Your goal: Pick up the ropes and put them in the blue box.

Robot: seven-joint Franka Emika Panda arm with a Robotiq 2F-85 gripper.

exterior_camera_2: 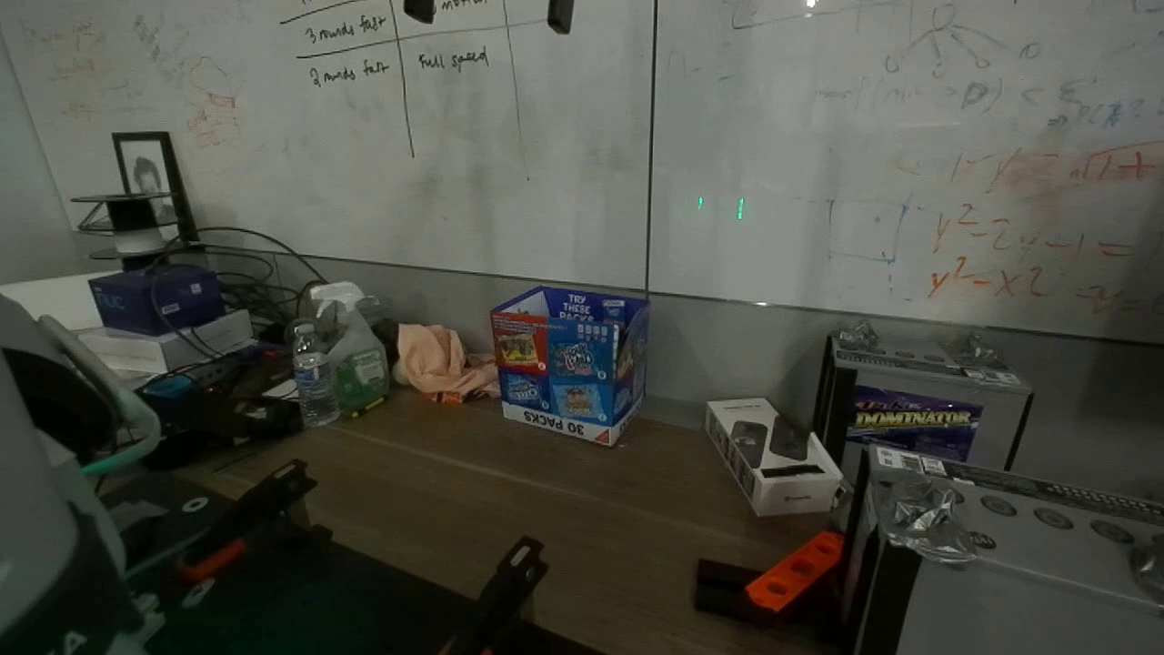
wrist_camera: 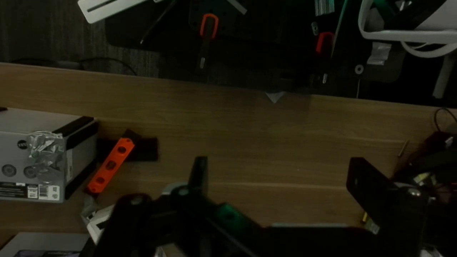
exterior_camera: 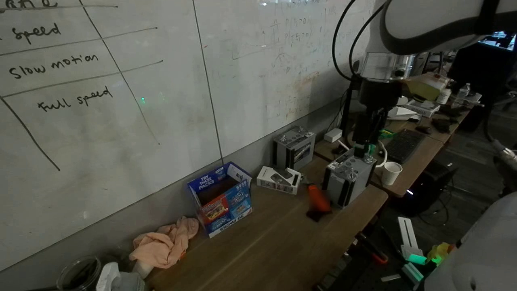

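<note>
The blue box (exterior_camera: 226, 206) is an open-topped cardboard snack-pack box with blue and red faces. It stands on the wooden table against the whiteboard wall and also shows in an exterior view (exterior_camera_2: 568, 373). Its inside is mostly hidden. I make out no ropes in any view. My gripper (wrist_camera: 278, 160) is open, with its two black fingers wide apart and only table beneath them in the wrist view. It hangs in the air above the table and shows in both exterior views (exterior_camera: 365, 149) (exterior_camera_2: 489, 15).
A peach cloth (exterior_camera_2: 441, 362) lies beside the box, near a spray bottle (exterior_camera_2: 357, 350) and a water bottle (exterior_camera_2: 314, 377). A white box (exterior_camera_2: 773, 455), an orange bar (wrist_camera: 111, 165) on a black piece, and two grey boxes (exterior_camera: 349, 178) (exterior_camera: 295, 147) stand on the opposite side.
</note>
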